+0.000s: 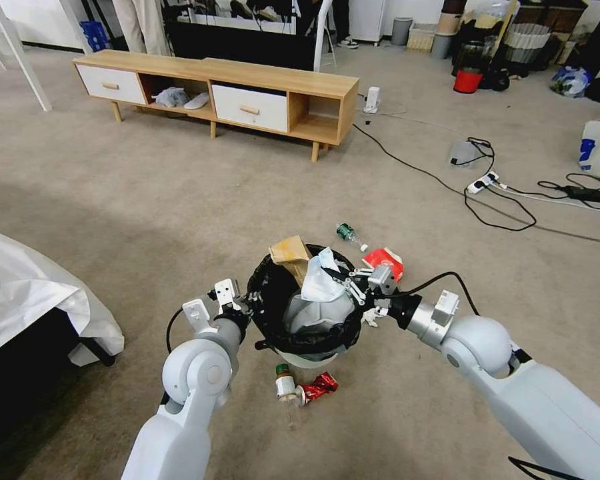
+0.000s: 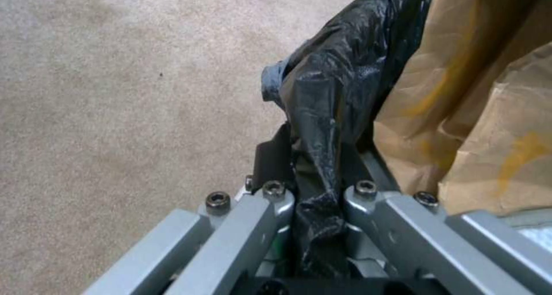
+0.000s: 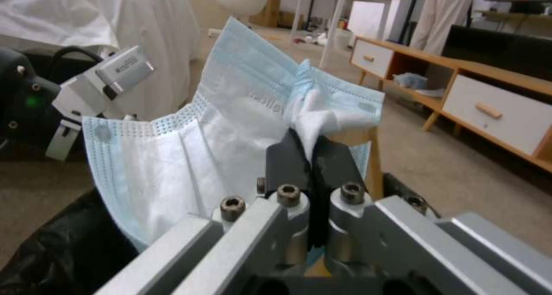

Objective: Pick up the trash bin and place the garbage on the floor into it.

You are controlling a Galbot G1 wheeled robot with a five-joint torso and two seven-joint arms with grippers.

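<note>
Beige carpet (image 1: 180,200) throughout, with a low wooden TV cabinet (image 1: 220,87) at the far side and cables with a power strip (image 1: 483,181) at far right.

Trash bin (image 1: 307,333): white, lined with a black bag (image 1: 270,293), at near centre between both arms. Held at its left rim by the left gripper (image 1: 247,308), fingers (image 2: 270,157) clamped on the bag-covered rim (bag plastic bunched between the pads in the left wrist view). Whether lifted or resting on the carpet: cannot tell.

Brown paper bag (image 1: 292,257): standing in the bin at its far side, protruding above the rim.

Right gripper (image 1: 345,279): above the bin's right side, fingers (image 3: 287,157) pinched together on a blue-and-white face mask (image 3: 218,131), which hangs over the bin opening.

Garbage on the carpet:
- green-capped bottle (image 1: 348,235), just beyond the bin;
- red packet (image 1: 384,261), far right of the bin, beside the right gripper;
- clear bottle with green cap (image 1: 286,390), just near of the bin;
- crushed red wrapper (image 1: 319,387), touching that bottle on its right.

White-draped furniture (image 1: 27,293) at near left.
</note>
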